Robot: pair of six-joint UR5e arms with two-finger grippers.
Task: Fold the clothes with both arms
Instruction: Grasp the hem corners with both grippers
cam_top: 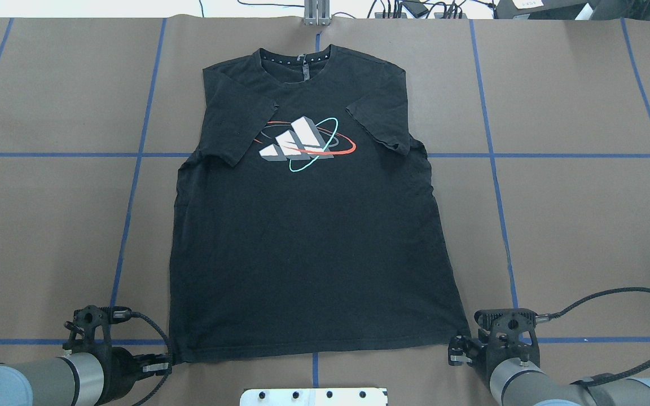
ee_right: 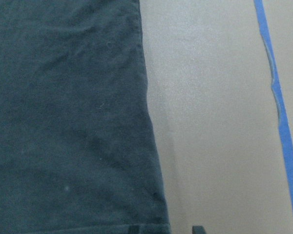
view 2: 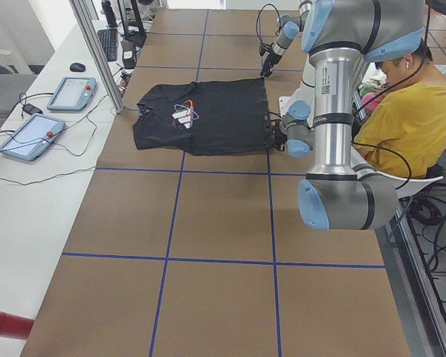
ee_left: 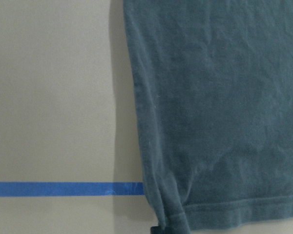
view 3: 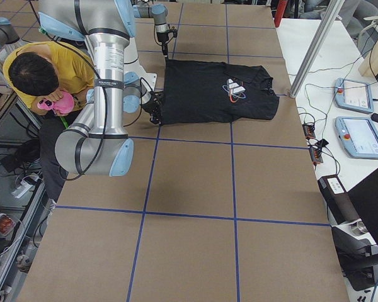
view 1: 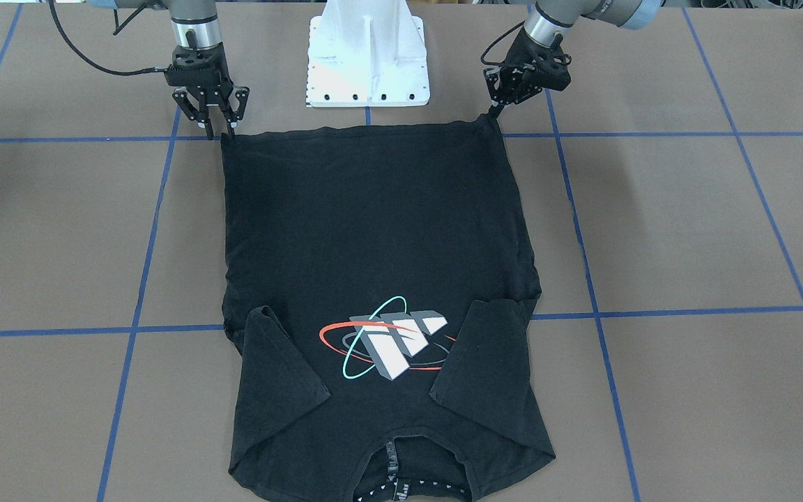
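The black T-shirt (view 1: pixel 373 230) lies flat and face up on the brown table, both sleeves folded in on either side of the chest print (cam_top: pixel 302 144), collar away from the robot. It also shows in the overhead view (cam_top: pixel 308 237). My left gripper (view 1: pixel 496 110) is shut on the hem corner on its side, which is drawn into a small point; the left wrist view shows that corner bunched (ee_left: pixel 173 214). My right gripper (view 1: pixel 219 129) is open, low over the other hem corner; in the right wrist view its fingertips (ee_right: pixel 132 228) straddle the hem edge (ee_right: pixel 156 222).
The white mount base (view 1: pixel 366 63) stands just behind the hem, between the arms. Blue tape lines (cam_top: pixel 133 186) grid the table. A person in a yellow shirt (view 2: pixel 390 111) sits behind the robot. Tablets (view 3: pixel 356 94) lie on the white bench past the collar.
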